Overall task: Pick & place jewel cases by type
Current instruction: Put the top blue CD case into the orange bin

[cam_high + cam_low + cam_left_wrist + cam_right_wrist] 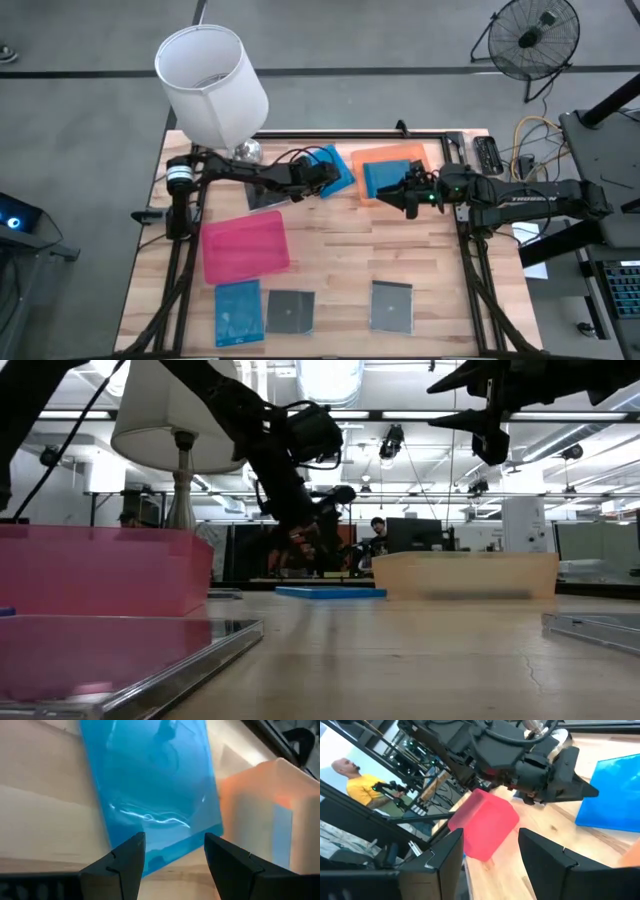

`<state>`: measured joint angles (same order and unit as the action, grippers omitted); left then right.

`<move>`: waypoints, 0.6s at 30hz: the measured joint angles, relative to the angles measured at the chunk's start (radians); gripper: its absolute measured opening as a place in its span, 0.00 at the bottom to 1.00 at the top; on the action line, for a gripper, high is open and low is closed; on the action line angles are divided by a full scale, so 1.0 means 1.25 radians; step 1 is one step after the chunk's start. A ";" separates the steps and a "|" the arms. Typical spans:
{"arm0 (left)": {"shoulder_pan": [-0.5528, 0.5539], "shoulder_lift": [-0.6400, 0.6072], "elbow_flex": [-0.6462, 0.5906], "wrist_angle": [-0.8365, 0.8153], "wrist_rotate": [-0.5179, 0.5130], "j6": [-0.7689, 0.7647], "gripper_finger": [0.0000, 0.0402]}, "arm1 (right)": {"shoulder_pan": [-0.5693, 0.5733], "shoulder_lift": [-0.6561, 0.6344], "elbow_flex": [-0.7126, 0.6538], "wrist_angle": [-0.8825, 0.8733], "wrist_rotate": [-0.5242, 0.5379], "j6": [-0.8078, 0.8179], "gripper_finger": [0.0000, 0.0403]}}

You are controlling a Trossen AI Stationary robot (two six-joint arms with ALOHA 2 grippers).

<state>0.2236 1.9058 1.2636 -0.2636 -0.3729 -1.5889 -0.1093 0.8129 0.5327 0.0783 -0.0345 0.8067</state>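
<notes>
A translucent blue jewel case point(338, 168) point(150, 780) lies flat on the table left of the orange tray point(400, 155). My left gripper point(322, 183) point(175, 852) hangs open just over its near edge, slanting down. A second blue case point(385, 178) lies in the orange tray. My right gripper point(392, 195) point(490, 855) is open and holds nothing, raised in the air over the tray's near left corner. A third blue case point(238, 312) and two dark cases point(290, 312) point(392, 305) lie along the near edge.
The pink tray point(245, 248) stands at the near left. Another dark case point(262, 197) lies under my left arm. A white table lamp point(212, 80) stands at the far left corner. A person shows in the room beyond the table.
</notes>
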 joint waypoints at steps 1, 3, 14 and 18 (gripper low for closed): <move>0.002 0.007 0.001 -0.001 0.003 0.003 0.46 | 0.000 0.000 0.000 -0.001 0.000 -0.002 0.46; 0.004 0.027 0.008 -0.004 0.017 0.013 0.46 | 0.000 0.000 0.000 0.000 0.000 -0.005 0.46; -0.012 0.082 0.051 -0.012 0.125 0.049 0.46 | 0.000 0.000 0.000 0.000 0.000 -0.003 0.46; -0.025 0.058 0.047 -0.072 0.140 0.056 0.46 | 0.000 0.000 0.000 0.000 0.000 -0.003 0.46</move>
<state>0.1918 1.9778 1.3228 -0.3540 -0.1984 -1.5195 -0.1093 0.8127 0.5327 0.0784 -0.0344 0.8028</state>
